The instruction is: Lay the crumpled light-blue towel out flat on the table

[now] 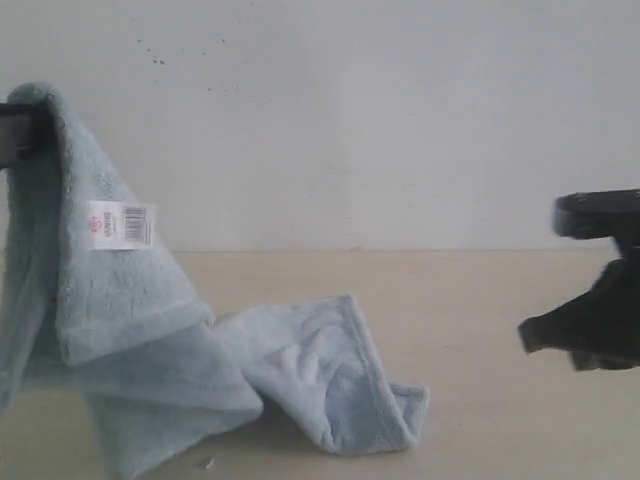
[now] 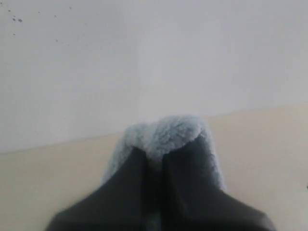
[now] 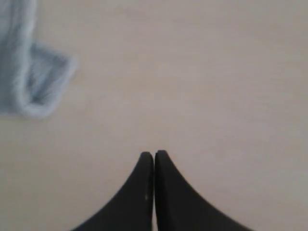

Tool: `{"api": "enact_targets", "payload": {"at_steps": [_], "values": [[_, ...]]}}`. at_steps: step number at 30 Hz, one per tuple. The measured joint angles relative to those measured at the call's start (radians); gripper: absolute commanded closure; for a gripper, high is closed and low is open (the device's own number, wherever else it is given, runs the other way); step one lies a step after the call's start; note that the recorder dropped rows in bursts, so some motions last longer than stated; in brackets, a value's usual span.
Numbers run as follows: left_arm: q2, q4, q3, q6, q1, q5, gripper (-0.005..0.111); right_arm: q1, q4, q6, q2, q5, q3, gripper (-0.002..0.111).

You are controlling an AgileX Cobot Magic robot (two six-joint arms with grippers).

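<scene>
Lifted at one corner, a pale-blue towel [image 1: 150,330] hangs from the left jaws at ten o'clock in the exterior view. The rest of it slumps in loose folds toward five o'clock, where a hemmed corner [image 1: 405,405] lies curled on the beige surface [image 1: 480,320]. The left jaws are clamped tight on a tuft of fluffy pile, which bulges past their tips in the left wrist view. The right jaws, at three o'clock and well apart from the cloth, are pressed together with nothing between them, above bare surface. A white barcode tag [image 1: 122,225] with a red mark shows on the hanging part, against a plain white wall [image 1: 350,120].

The cloth looks soft, limp and light. Its thick terry should grip well rather than slip, but it sags and doubles over under its own weight. The stitched hem appears the firmest place to take hold. The free corner at five o'clock seems the likely grasp for the right jaws.
</scene>
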Motion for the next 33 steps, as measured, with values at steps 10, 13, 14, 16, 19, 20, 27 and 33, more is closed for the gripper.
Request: {"api": "enact_targets", "payload": {"at_steps": [10,13,14,16,19,20,27,33], "values": [[-0.023,0.356,0.017,-0.144,0.131,0.486,0.103,0.039,0.550,-0.509,0.386,0.355,-0.376,0.108],[-0.023,0.424,0.017,-0.176,0.134,0.543,0.103,0.039,0.582,-0.543,0.487,0.357,-0.463,0.099],[-0.023,0.438,0.019,-0.181,0.134,0.546,0.103,0.039,0.595,-0.561,0.509,0.357,-0.481,0.093],[-0.023,0.453,0.023,-0.188,0.134,0.543,0.103,0.039,0.633,-0.603,0.556,0.357,-0.518,0.076],[-0.023,0.458,0.029,-0.192,0.134,0.512,0.103,0.039,0.670,-0.641,0.604,0.330,-0.551,0.053],[-0.023,0.459,0.030,-0.195,0.134,0.505,0.103,0.039,0.672,-0.645,0.613,0.310,-0.558,0.051],[-0.011,0.459,0.033,-0.197,0.134,0.456,0.103,0.039,0.716,-0.671,0.672,0.223,-0.565,0.064],[0.036,0.459,0.033,-0.198,0.134,0.450,0.103,0.081,0.727,-0.725,0.738,0.220,-0.565,0.064]]}}
